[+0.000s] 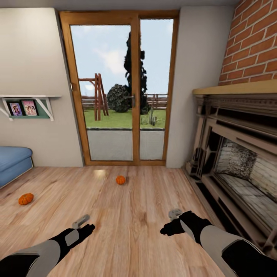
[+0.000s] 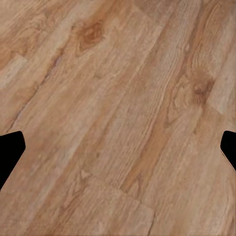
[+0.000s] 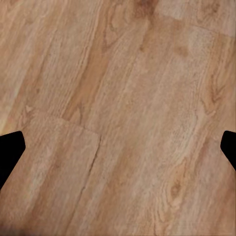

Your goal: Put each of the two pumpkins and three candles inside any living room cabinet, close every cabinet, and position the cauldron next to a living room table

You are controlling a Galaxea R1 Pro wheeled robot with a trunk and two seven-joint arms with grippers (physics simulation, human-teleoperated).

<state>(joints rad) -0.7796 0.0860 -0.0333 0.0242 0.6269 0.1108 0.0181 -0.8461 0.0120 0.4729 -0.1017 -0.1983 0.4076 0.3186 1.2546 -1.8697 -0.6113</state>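
Note:
Two orange ribbed pumpkins lie on the wooden floor. One pumpkin point(image 1: 120, 179) sits near the glass door, ahead of me. The other pumpkin point(image 1: 25, 199) rests to the left, close to the blue sofa. My left gripper point(image 1: 81, 222) hangs low over the floor, well short of both, and the left wrist view shows its fingers point(image 2: 11, 150) spread wide over bare boards. My right gripper point(image 1: 175, 214) hovers over the floor at the right, its fingers point(image 3: 11, 150) also wide apart with nothing between them. The candles, cabinet, cauldron and table are out of view.
A wood-framed glass door point(image 1: 122, 92) faces me, with a garden beyond. A blue sofa point(image 1: 13, 163) stands at the left under a small wall shelf point(image 1: 27, 104). A large fireplace point(image 1: 238, 161) with a brick chimney lines the right side.

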